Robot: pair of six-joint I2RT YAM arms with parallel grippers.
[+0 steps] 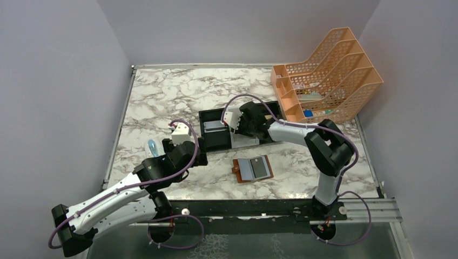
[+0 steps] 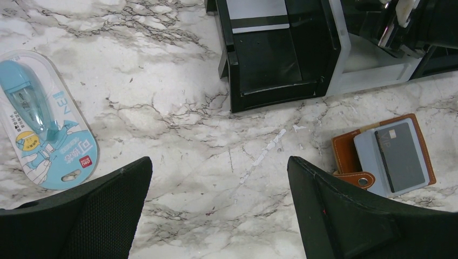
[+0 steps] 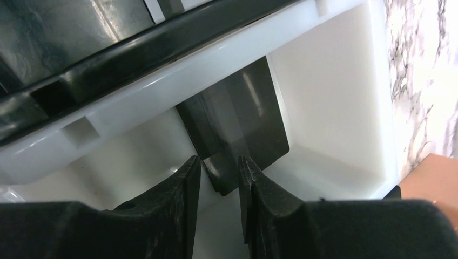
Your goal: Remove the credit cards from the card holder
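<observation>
The brown card holder [image 1: 241,170] lies open on the marble, showing pale blue pockets, and a dark grey credit card [image 1: 261,167] sits in its right pocket. The left wrist view shows the holder [image 2: 344,152] and that card [image 2: 401,156] at the right. My right gripper [image 3: 219,162] reaches into the white compartment of the tray [image 1: 244,141]. Its jaws stand slightly apart around the lower corner of another dark card [image 3: 246,116], which leans there. A pale card with a dark stripe [image 2: 258,12] lies in the tray's black compartment. My left gripper [image 2: 219,167] hangs open over bare marble, left of the holder.
The black-and-white tray [image 2: 281,89] stands behind the holder. A blue correction-tape pack [image 2: 40,121] lies at the left. An orange mesh file rack [image 1: 329,75] fills the back right corner. Walls close in the table on three sides.
</observation>
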